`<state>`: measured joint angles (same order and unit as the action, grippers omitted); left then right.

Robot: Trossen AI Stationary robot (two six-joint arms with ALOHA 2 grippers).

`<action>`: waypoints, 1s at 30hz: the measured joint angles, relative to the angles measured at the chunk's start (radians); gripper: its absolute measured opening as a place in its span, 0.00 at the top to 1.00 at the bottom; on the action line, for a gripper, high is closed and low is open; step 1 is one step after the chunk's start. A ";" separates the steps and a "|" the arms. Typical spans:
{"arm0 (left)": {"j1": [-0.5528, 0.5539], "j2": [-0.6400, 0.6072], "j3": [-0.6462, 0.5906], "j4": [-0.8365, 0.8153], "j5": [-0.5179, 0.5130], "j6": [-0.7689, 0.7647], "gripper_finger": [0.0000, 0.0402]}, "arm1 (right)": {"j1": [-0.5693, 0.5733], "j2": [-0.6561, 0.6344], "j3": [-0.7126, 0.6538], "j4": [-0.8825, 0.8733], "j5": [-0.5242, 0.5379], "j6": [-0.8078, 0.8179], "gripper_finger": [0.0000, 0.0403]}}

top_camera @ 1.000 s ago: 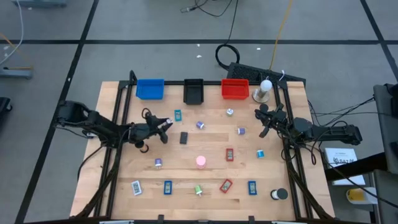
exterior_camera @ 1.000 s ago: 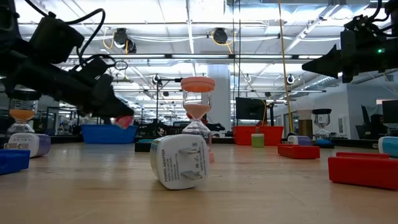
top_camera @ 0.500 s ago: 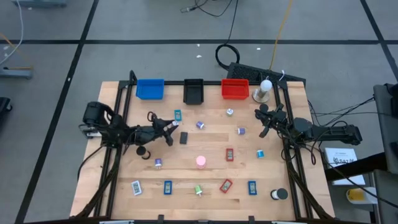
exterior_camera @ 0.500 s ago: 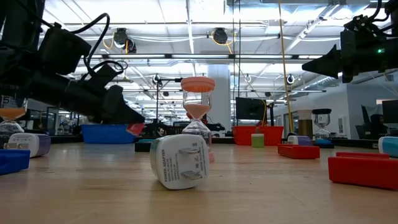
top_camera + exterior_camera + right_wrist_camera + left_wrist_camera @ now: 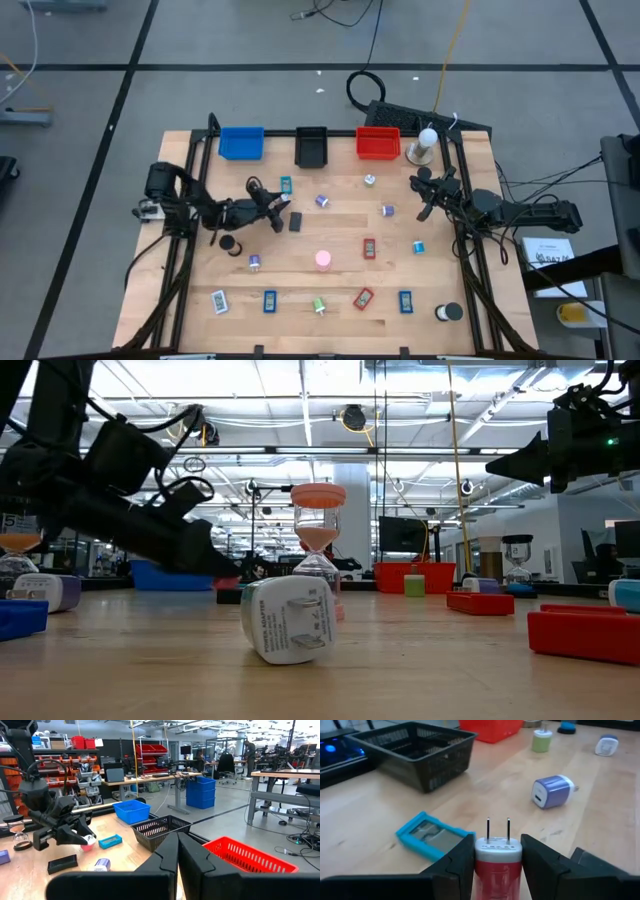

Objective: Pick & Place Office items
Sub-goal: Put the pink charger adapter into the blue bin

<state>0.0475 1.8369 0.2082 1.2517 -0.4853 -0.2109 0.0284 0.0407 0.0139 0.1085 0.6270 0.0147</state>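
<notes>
My left gripper (image 5: 497,857) pinches a small red-and-white plug adapter (image 5: 497,865), prongs pointing up, above the wooden counter (image 5: 340,235) toward its left edge, just beside a flat teal rectangle (image 5: 432,835). That arm reaches in low from the left edge. My right gripper (image 5: 178,851), fingers pressed together, hangs near the right edge.

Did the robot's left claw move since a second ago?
Yes. The left gripper, shut on a red plug charger, has slid toward the table's middle, closer to the black rectangle and the black tray.
</notes>
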 joint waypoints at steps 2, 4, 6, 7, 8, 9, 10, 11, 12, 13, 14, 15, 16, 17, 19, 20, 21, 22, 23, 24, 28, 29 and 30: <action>0.008 0.013 0.017 -0.008 0.019 0.010 0.66 | 0.000 0.000 0.000 0.000 0.000 0.000 1.00; 0.011 0.018 0.026 -0.016 0.032 0.017 0.66 | 0.000 0.000 0.000 0.000 0.000 0.000 1.00; 0.011 0.021 0.029 -0.016 0.040 0.024 0.66 | 0.000 0.000 0.000 0.000 0.000 0.000 1.00; 0.010 0.021 0.029 -0.015 0.041 0.026 0.66 | 0.000 0.000 0.000 0.000 0.000 0.000 1.00; 0.009 0.021 0.029 -0.015 0.044 0.026 0.66 | 0.000 0.000 0.000 0.000 0.000 0.000 1.00; 0.009 0.021 0.029 -0.016 0.048 0.026 0.66 | 0.000 0.000 0.000 0.000 0.000 0.000 1.00; 0.008 0.021 0.029 -0.016 0.052 0.026 0.66 | 0.000 0.000 0.000 0.000 0.000 0.000 1.00; 0.005 0.021 0.029 -0.016 0.055 0.026 0.65 | 0.000 0.000 0.000 0.000 0.000 0.000 1.00; 0.003 0.021 0.029 -0.016 0.057 0.026 0.62 | 0.000 0.000 0.000 0.000 0.000 0.000 1.00; 0.001 0.021 0.028 -0.017 0.061 0.026 0.58 | 0.000 0.000 0.000 0.000 0.000 0.000 1.00; -0.001 0.021 0.028 -0.023 0.066 0.026 0.54 | 0.000 0.000 0.000 0.000 0.000 0.000 1.00; -0.004 0.022 0.026 -0.035 0.067 0.027 0.51 | 0.000 0.000 0.000 0.000 0.000 0.000 1.00; -0.005 0.024 0.025 -0.041 0.068 0.030 0.48 | 0.000 0.000 0.000 0.000 0.000 0.000 1.00; -0.006 0.024 0.025 -0.037 0.069 0.032 0.46 | 0.000 0.000 0.000 0.000 0.000 0.000 1.00; -0.005 0.023 0.025 -0.028 0.067 0.033 0.45 | 0.000 0.000 0.000 0.000 0.000 0.000 1.00; -0.005 0.023 0.025 -0.030 0.068 0.033 0.46 | 0.000 0.000 0.000 0.000 0.000 0.000 1.00; -0.005 0.023 0.025 -0.031 0.068 0.033 0.47 | 0.000 0.000 0.000 0.000 0.000 0.000 1.00; -0.005 0.023 0.025 -0.028 0.068 0.035 0.48 | 0.000 0.000 0.000 0.000 0.000 0.000 1.00; -0.005 0.023 0.025 -0.025 0.068 0.041 0.50 | 0.000 0.000 0.000 0.000 0.000 0.000 1.00; -0.005 0.023 0.025 -0.025 0.069 0.045 0.52 | 0.000 0.000 0.000 0.000 0.000 0.000 1.00; -0.005 0.022 0.025 -0.024 0.070 0.045 0.58 | 0.000 0.000 0.000 0.000 0.000 0.000 1.00; -0.005 0.017 0.025 -0.025 0.070 0.043 0.59 | 0.000 0.000 0.000 0.000 0.000 0.000 1.00; -0.005 0.010 0.025 -0.026 0.070 0.040 0.60 | 0.000 0.000 0.000 0.000 0.000 0.000 1.00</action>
<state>0.0425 1.8464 0.2333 1.2258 -0.4152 -0.1710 0.0284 0.0406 0.0140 0.1085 0.6270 0.0150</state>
